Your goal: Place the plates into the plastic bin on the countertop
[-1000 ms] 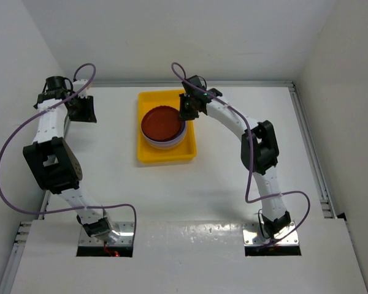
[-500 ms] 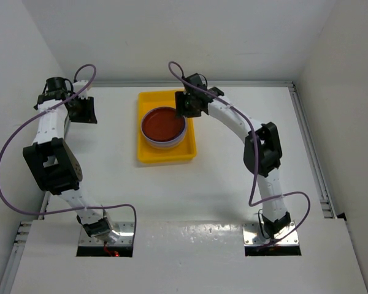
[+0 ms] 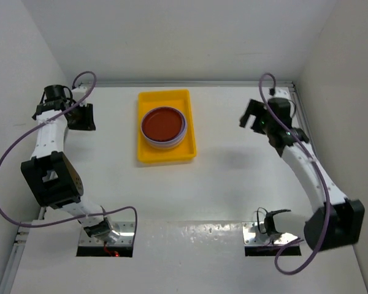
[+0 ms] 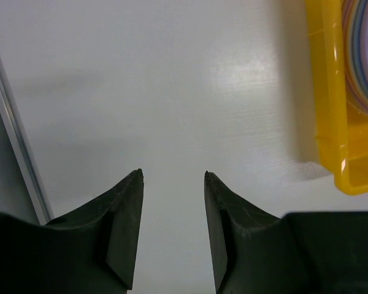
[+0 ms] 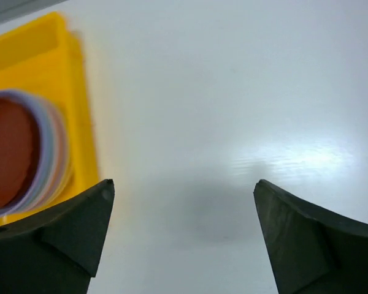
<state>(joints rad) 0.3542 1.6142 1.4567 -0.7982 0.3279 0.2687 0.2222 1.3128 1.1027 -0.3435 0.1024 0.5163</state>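
Observation:
The yellow plastic bin (image 3: 142, 131) stands on the white countertop (image 3: 221, 184) at the back centre. Inside it lies a stack of plates (image 3: 163, 124) with a dark red-brown one on top and lilac rims below. My right gripper (image 3: 251, 116) hangs open over bare countertop to the right of the bin, holding nothing. In the right wrist view the gripper (image 5: 184, 184) spreads wide, with the bin (image 5: 80, 110) and plates (image 5: 12, 153) at the left. My left gripper (image 3: 83, 116) is open and empty, left of the bin. The left wrist view shows that gripper (image 4: 173, 177), the bin (image 4: 328, 92) and plate rims (image 4: 362, 55).
A thin metal rail (image 3: 308, 128) runs along the right edge of the countertop, and another rail (image 4: 12, 122) along the left. White walls enclose the back and both sides. Purple cables loop off both arms.
My right arm has swung from the bin's right rim out to the right, and its jaws have opened wide. The red-brown plate stays on the stack. The left arm barely shifted.

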